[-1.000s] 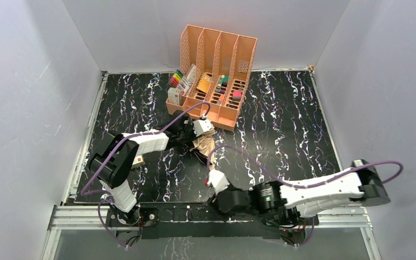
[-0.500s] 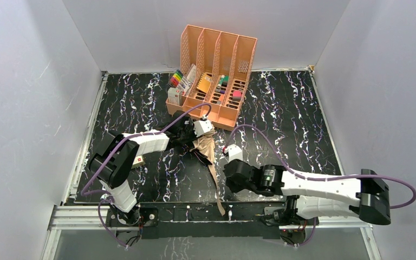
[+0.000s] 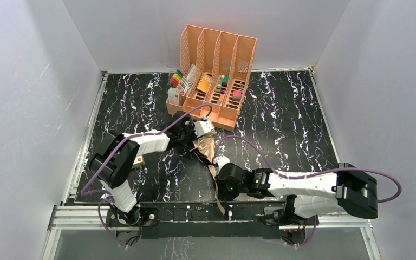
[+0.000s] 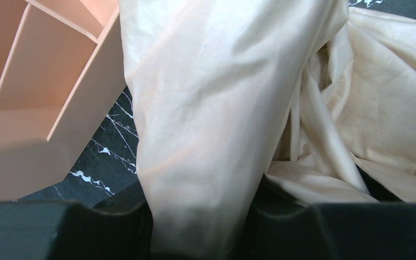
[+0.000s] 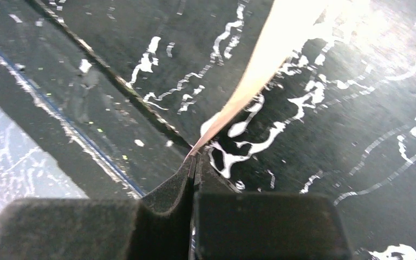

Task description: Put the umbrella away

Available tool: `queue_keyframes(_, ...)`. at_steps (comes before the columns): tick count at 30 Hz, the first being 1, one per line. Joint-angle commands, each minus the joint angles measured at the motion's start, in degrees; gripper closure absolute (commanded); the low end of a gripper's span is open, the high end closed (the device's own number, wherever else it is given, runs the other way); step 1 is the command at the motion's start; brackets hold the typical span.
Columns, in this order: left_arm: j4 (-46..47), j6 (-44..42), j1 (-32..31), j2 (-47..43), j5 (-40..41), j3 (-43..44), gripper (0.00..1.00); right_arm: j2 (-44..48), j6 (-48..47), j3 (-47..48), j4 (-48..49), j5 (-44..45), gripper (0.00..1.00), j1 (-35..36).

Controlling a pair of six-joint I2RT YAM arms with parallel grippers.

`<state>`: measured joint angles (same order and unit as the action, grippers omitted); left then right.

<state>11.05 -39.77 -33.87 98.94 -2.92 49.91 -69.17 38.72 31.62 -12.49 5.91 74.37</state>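
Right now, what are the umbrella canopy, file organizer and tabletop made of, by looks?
Umbrella canopy: thin matte tan fabric, soft creases. File organizer: rigid peach plastic, smooth slotted walls. Tabletop: black, white-veined, slight sheen; marble-look laminate or print, can't tell.

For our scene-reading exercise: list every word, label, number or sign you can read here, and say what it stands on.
No text can be read in any view.
box: a red mark, too small to read.
Items in the organizer: any labels are too small to read.
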Motion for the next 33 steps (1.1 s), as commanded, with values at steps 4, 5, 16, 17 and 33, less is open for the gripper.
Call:
queue_keyframes(4, -6.48, -0.9, -0.32, 3.28, 0.6, -2.36, 1.0, -2.85, -3.81, 0.61, 9.27, -7.83, 0.93, -0.12)
queue_keyframes(5, -6.53, -0.92, -0.37, 3.32, 0.63, -2.36, 1.0, -3.63, -3.97, 0.7, 9.67, -8.48, 0.93, -0.1)
queue_keyframes(16, -6.74, -1.26, -0.59, 3.46, 0.9, -2.41, 1.0, -7.65, -3.74, 0.15, 10.99, -10.22, 0.93, -0.04)
queue_keyframes(17, -6.74, -1.27, -0.59, 3.46, 0.87, -2.44, 1.0, -7.51, -3.62, 0.03, 10.88, -10.15, 0.93, -0.04)
queue_keyframes(33, -4.41, -1.36, -1.83, 2.99, 1.92, -3.68, 1.0, 11.48, 7.64, -0.69, -11.47, 12.54, 0.71, -1.6)
